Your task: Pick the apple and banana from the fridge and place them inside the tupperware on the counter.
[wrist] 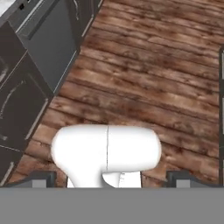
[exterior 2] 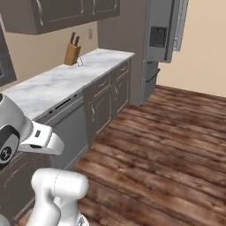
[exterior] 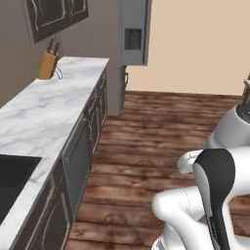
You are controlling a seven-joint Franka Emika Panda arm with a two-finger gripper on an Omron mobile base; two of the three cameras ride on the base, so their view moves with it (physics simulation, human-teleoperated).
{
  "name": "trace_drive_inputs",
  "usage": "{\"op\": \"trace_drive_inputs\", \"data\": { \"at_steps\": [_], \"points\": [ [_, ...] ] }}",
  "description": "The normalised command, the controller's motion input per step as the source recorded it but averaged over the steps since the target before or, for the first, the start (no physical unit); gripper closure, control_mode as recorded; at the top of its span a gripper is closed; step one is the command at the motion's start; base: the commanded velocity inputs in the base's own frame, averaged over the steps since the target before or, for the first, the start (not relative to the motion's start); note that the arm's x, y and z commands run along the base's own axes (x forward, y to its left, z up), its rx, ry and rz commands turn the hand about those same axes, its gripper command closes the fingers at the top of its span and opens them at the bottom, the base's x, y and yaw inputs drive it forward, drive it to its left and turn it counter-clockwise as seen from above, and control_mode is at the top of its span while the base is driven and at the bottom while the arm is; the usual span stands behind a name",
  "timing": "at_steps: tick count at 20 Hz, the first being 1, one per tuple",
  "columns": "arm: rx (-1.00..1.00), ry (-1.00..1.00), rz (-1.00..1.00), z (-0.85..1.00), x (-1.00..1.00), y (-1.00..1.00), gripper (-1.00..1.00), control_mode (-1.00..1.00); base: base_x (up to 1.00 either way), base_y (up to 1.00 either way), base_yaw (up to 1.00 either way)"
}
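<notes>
The fridge [exterior: 133, 31] [exterior 2: 159, 31] is a tall grey cabinet at the far end of the counter [exterior: 44, 117] [exterior 2: 62, 84], several steps ahead of me across the wooden floor. The apple, the banana and the tupperware are out of view. In the hand view my gripper [wrist: 109, 179] is open. Its two dark fingertips [wrist: 41, 178] stand far apart at the bottom, with nothing held between them. The hand looks down at the floor planks beside the dark cabinets.
A black sink basin [exterior: 12, 176] is set into the near end of the counter. A wooden knife block [exterior: 49, 63] [exterior 2: 72, 53] stands at the far end. A grey dishwasher front [exterior: 75, 161] [exterior 2: 70, 123] [wrist: 48, 43] sits under the counter. Wooden floor [exterior 2: 167, 145] stretches to the fridge.
</notes>
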Motion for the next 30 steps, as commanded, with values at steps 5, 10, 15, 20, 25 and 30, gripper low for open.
{"op": "trace_drive_inputs", "data": {
  "at_steps": [5, 10, 15, 20, 25, 30],
  "points": [
    [0.0, 0.0, 0.0, 0.0, 0.0, 0.0, -1.0, 1.0, 0.97, -0.48, -0.41],
    [0.0, 0.0, 0.0, 0.0, 0.0, 0.0, -1.0, 1.0, 1.0, -0.55, -0.11],
    [0.0, 0.0, 0.0, 0.0, 0.0, 0.0, -1.0, 1.0, 0.99, -0.55, -0.15],
    [0.0, 0.0, 0.0, 0.0, 0.0, 0.0, -1.0, 1.0, 1.0, -0.54, -0.2],
    [0.0, 0.0, 0.0, 0.0, 0.0, 0.0, -1.0, 1.0, 1.0, -0.5, -0.19],
    [0.0, 0.0, 0.0, 0.0, 0.0, 0.0, -1.0, 1.0, 1.0, -0.46, -0.1]
  ]
}}
